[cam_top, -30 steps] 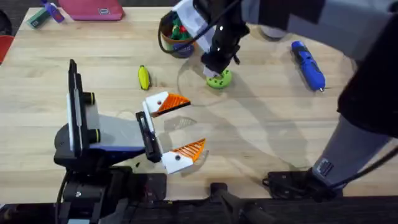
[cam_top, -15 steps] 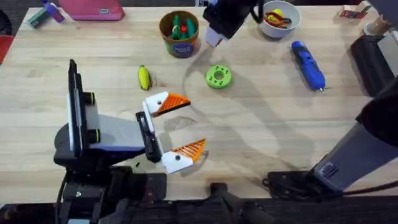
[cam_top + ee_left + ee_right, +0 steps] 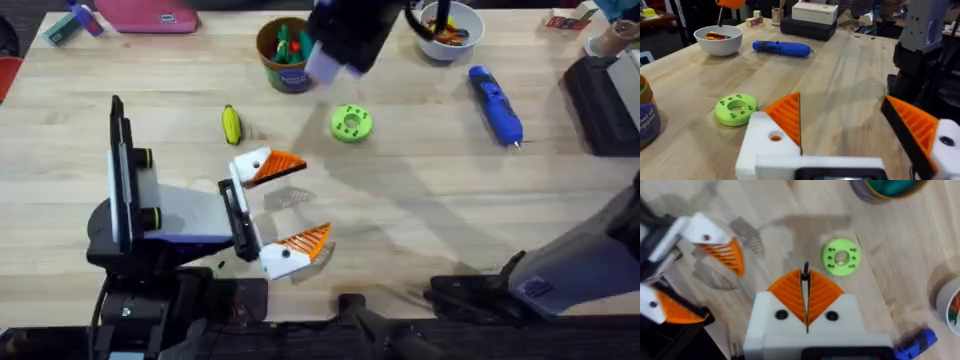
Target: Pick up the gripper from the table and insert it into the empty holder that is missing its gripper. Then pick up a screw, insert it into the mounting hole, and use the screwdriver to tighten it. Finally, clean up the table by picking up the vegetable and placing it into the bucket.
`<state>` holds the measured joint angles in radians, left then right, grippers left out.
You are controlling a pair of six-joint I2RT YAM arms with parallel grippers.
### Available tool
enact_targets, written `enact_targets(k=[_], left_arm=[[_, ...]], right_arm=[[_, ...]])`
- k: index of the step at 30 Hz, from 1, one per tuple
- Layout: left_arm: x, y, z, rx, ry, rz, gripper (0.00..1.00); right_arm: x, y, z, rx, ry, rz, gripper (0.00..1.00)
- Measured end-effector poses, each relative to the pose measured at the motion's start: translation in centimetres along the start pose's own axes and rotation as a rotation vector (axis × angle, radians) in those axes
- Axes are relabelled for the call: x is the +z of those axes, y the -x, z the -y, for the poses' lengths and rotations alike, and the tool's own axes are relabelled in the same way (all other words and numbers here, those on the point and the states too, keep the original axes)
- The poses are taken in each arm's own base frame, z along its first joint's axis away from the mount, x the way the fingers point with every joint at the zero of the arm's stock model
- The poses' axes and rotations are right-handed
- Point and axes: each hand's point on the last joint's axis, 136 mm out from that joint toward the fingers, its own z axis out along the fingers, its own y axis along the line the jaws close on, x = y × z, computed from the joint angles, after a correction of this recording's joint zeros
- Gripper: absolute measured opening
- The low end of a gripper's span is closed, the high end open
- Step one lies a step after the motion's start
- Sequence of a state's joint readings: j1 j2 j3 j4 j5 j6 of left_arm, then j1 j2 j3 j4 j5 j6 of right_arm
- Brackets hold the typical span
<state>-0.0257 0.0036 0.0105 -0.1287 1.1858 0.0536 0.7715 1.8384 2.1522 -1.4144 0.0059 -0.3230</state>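
Right gripper (image 3: 805, 300), pads pressed together on a small black screw, hangs above my round green plastic disc (image 3: 840, 257); left gripper (image 3: 847, 130) spread.

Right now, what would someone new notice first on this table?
Probably the bright green disc lying alone mid-table, with the right gripper raised above it, jaws pressed shut. Next, the left gripper held above the wood, its orange-padded jaws spread open, and the blue screwdriver lying off to the right.
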Motion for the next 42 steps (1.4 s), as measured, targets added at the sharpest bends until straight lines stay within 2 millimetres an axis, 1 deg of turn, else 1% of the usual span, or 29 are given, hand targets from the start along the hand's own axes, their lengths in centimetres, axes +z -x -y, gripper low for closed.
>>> enact_targets(k=[5,8,12,16,21,30,36,42], left_arm=[[0.0,0.0,0.0,0.0,0.0,0.0,0.985],[0.0,0.0,0.0,0.0,0.0,0.0,0.985],[0.0,0.0,0.0,0.0,0.0,0.0,0.985],[0.0,0.0,0.0,0.0,0.0,0.0,0.985],[0.0,0.0,0.0,0.0,0.0,0.0,0.985],[0.0,0.0,0.0,0.0,0.0,0.0,0.985],[0.0,0.0,0.0,0.0,0.0,0.0,0.985],[0.0,0.0,0.0,0.0,0.0,0.0,0.985]], right_arm=[[-0.4,1.0,-4.1,-0.137,0.037,0.015,0.006],[-0.4,1.4,-6.1,-0.213,0.056,0.021,0.006],[-0.5,1.8,-8.1,-0.285,0.074,0.03,0.006],[-0.1,1.7,-9.6,-0.333,0.091,0.021,0.006],[0.4,1.8,-10.2,-0.354,0.095,0.024,0.006],[0.5,1.8,-11.0,-0.377,0.143,0.034,0.006],[1.4,1.4,-11.3,-0.386,0.158,0.012,0.006],[1.5,1.8,-11.5,-0.403,0.16,0.026,0.006]])
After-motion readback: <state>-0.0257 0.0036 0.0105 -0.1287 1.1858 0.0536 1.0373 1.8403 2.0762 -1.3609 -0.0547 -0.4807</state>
